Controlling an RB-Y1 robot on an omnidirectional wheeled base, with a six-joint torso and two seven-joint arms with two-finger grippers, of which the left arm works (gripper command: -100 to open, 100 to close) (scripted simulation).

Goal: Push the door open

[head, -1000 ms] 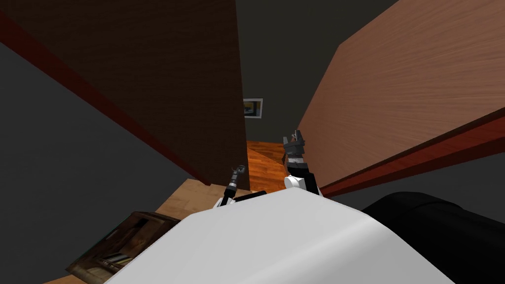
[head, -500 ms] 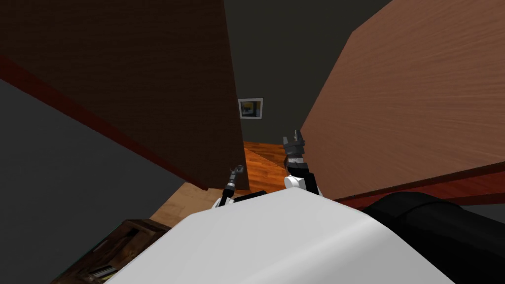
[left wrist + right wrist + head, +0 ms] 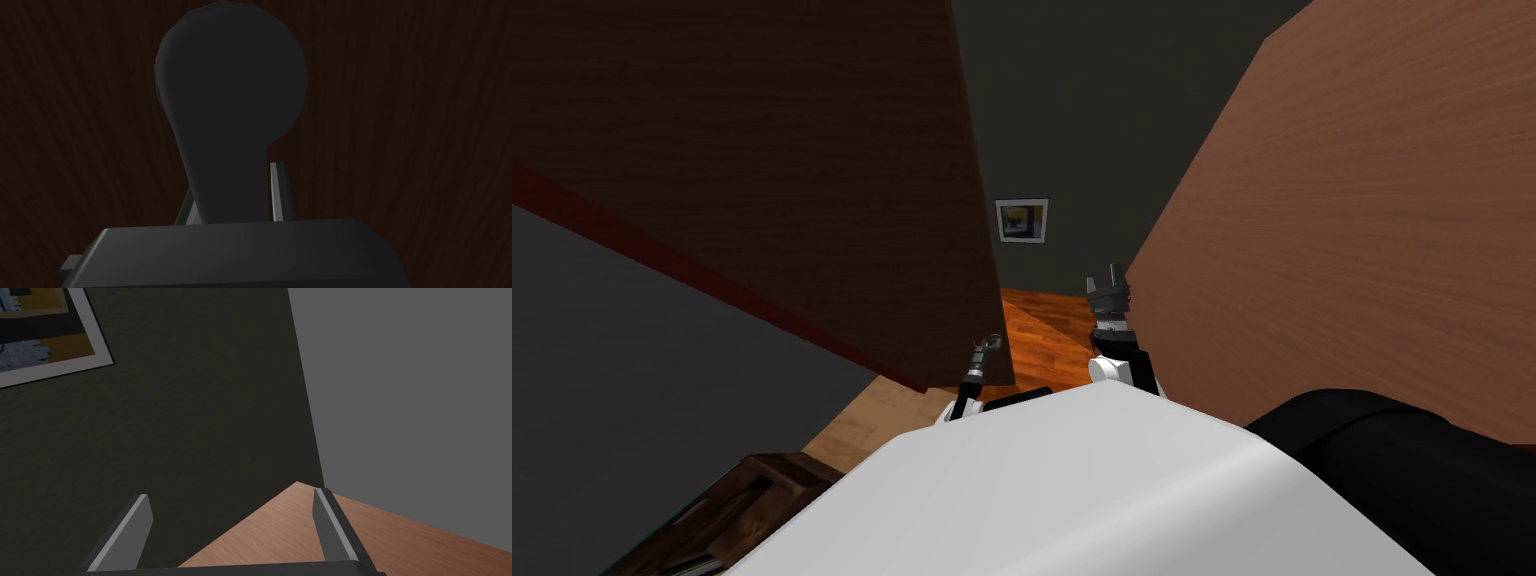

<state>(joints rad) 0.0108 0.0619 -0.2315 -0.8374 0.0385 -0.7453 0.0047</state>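
Observation:
A dark brown door (image 3: 812, 180) stands ajar at my left, its free edge beside my left gripper (image 3: 992, 343). In the left wrist view the door's dark handle (image 3: 230, 90), a round head on a narrow neck, rises between the fingers (image 3: 277, 192) of my left gripper (image 3: 232, 200), which press the neck's sides against the dark door face (image 3: 75, 125). My right gripper (image 3: 1112, 280) is raised in the gap between the doors. It is open with nothing in it (image 3: 232, 503).
A lighter brown wooden panel (image 3: 1362, 220) slants close along my right. Through the gap lie an orange wooden floor (image 3: 1052, 335) and a dark wall with a framed picture (image 3: 1021, 220). A dark wooden cabinet (image 3: 712, 510) sits low at left, a black bulk (image 3: 1412, 470) low at right.
The dark door's free edge has swung left and away, and the gap has widened. The whole view has shifted as I moved forward. My left gripper followed the handle slightly left.

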